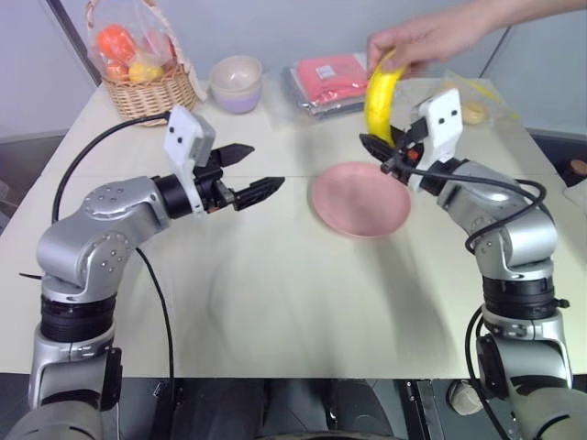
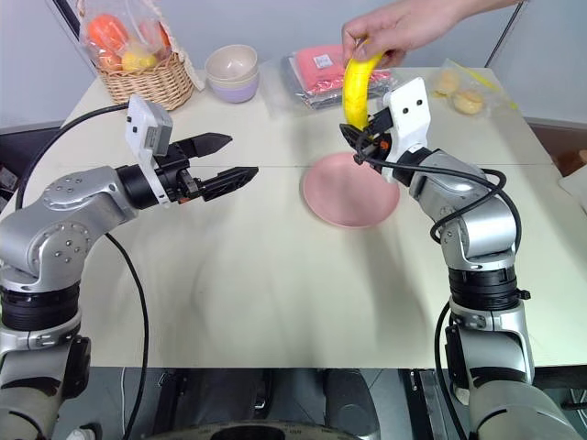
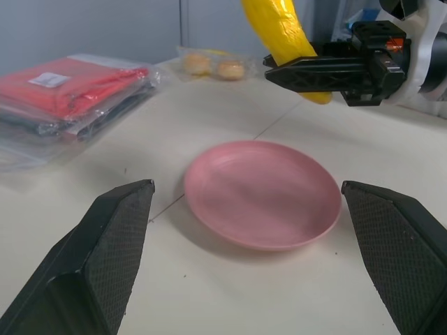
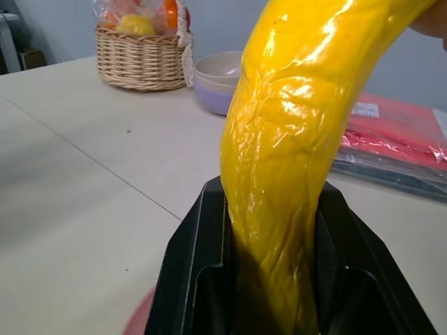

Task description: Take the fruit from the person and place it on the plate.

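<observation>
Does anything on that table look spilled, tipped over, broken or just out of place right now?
Nothing stands out. The long yellow banana hangs upright between the person's hand and the right gripper, jaws shut on its lower end. The round pink plate lies flat, and the wicker basket and stacked bowls stand upright.

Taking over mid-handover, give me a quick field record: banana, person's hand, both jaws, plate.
banana: hanging upright above the plate's far rim
person's hand: gripping the banana's top end
right gripper: jaws shut on the banana's lower end
left gripper: jaws open, holding nothing, to the plate's left
plate: pink, on the table, nothing on it
</observation>
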`<move>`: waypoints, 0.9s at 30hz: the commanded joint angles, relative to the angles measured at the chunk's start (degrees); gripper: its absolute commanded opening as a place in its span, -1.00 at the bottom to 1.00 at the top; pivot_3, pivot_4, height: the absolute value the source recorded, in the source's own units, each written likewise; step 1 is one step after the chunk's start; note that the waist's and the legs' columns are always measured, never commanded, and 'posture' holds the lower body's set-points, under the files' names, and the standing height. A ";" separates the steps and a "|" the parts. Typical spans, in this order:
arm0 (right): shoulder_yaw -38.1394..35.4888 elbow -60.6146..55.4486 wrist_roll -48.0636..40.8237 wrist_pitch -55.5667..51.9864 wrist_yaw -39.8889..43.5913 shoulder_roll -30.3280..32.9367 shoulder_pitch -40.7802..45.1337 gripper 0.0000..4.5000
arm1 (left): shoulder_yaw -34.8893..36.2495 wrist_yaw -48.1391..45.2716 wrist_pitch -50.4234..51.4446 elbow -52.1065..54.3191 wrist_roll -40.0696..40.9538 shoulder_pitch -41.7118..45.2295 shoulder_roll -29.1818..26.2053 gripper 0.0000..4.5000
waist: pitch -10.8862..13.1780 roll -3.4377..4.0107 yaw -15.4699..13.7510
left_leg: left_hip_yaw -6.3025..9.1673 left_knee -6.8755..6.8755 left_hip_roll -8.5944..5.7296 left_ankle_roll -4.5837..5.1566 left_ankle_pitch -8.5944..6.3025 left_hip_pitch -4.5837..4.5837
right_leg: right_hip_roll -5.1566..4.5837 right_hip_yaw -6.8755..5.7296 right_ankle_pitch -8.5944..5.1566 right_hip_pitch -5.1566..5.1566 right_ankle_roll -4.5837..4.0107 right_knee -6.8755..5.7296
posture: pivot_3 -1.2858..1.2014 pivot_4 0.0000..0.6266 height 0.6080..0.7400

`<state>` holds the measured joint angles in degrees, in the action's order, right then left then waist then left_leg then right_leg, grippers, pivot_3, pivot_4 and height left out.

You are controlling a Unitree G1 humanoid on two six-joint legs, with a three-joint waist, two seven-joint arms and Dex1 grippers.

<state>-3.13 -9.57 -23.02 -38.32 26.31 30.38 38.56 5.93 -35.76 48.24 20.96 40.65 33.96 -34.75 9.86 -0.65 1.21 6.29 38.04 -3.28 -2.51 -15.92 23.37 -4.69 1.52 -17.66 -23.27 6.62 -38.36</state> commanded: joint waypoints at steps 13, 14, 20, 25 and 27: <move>6.15 4.28 6.44 -4.40 -5.02 -5.60 -4.64 -0.58 | 1.43 1.23 -0.58 0.87 0.35 0.84 0.12 1.00 | 0.00 0.01 -0.08 | 0.00 0.01 -0.02 -0.01 0.01 0.00 | -0.01 0.00 0.00 0.00 0.00 -0.01 | 0.03 -0.52 1.00; 6.36 5.32 6.86 -4.79 -5.53 -6.16 -4.77 -0.58 | 1.46 1.29 -0.53 0.99 0.40 0.80 0.08 1.00 | 0.00 0.01 -0.08 | 0.00 0.01 -0.02 -0.02 0.01 0.00 | -0.01 0.00 0.00 -0.01 0.00 -0.02 | 0.03 -0.52 1.00; 7.44 9.17 10.11 -3.75 -5.79 -6.66 -6.24 -0.41 | 1.84 1.66 -0.18 1.62 0.70 0.44 -0.19 1.00 | 0.00 0.01 -0.15 | 0.00 0.01 -0.03 -0.04 0.02 0.01 | -0.02 0.00 0.00 -0.01 0.00 -0.02 | 0.03 -0.52 1.00; 6.42 8.44 10.81 -3.35 -4.55 -5.77 -7.06 0.56 | 2.11 1.98 0.20 2.20 1.06 -0.01 -0.30 1.00 | 0.00 0.01 -0.07 | 0.00 0.00 -0.03 -0.04 0.02 0.01 | -0.01 0.00 0.00 -0.02 0.00 -0.02 | 0.03 -0.52 1.00; 5.63 6.84 10.44 -3.20 -3.62 -5.11 -7.28 0.99 | 2.16 2.02 0.27 2.31 1.17 -0.15 -0.38 1.00 | 0.00 0.01 -0.08 | 0.00 0.00 -0.03 -0.03 0.02 0.00 | -0.01 0.00 0.00 -0.01 0.00 -0.02 | 0.03 -0.52 1.00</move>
<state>3.99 0.43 -12.45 -42.84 21.91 24.36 30.98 6.07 -33.85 48.56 21.07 40.85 33.83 -34.55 9.87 -0.65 1.12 6.29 38.04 -3.31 -2.55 -15.90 23.38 -4.70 1.52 -17.66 -23.28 6.62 -38.38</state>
